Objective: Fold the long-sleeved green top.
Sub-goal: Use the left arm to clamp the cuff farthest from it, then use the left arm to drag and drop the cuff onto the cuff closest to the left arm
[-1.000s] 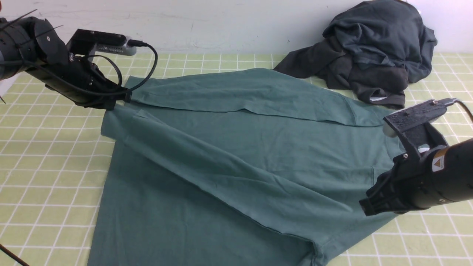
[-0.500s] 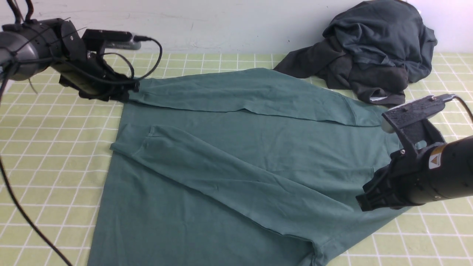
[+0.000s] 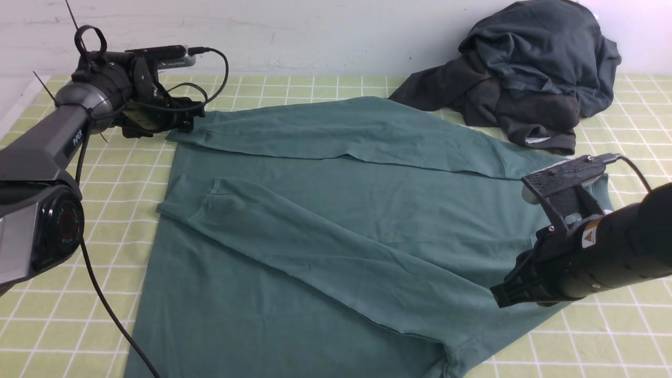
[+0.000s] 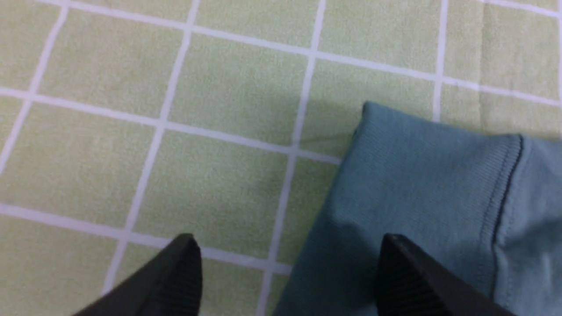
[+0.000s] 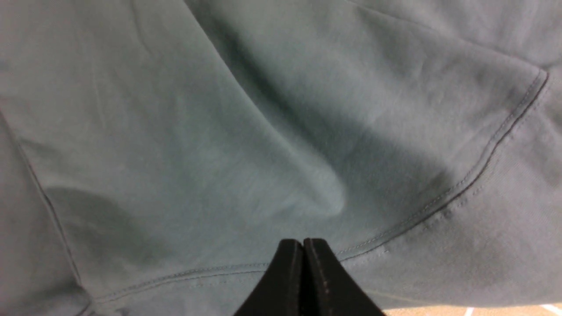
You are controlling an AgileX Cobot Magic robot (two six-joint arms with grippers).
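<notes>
Dropped by the left hand [image 3: 176,125], the near sleeve [image 3: 315,241] now lies across the green long-sleeved top [image 3: 367,189], which is spread on the table [image 3: 79,210]. That hand gapes wide and empty at the far cuff [image 4: 430,166]. The right hand [image 3: 499,296] hovers pinched together, holding nothing. Both sleeves look folded in, and the left hand likely grips the far cuff next.

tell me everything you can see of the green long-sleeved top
The green long-sleeved top is plain muted teal-green jersey, lying spread flat and lightly creased on the checked tablecloth. Both sleeves are folded in: one along the far edge, one diagonally across the body. The far sleeve's ribbed cuff lies by the open left gripper, not gripped. The shut right gripper hangs over the right side; contact unclear.
</notes>
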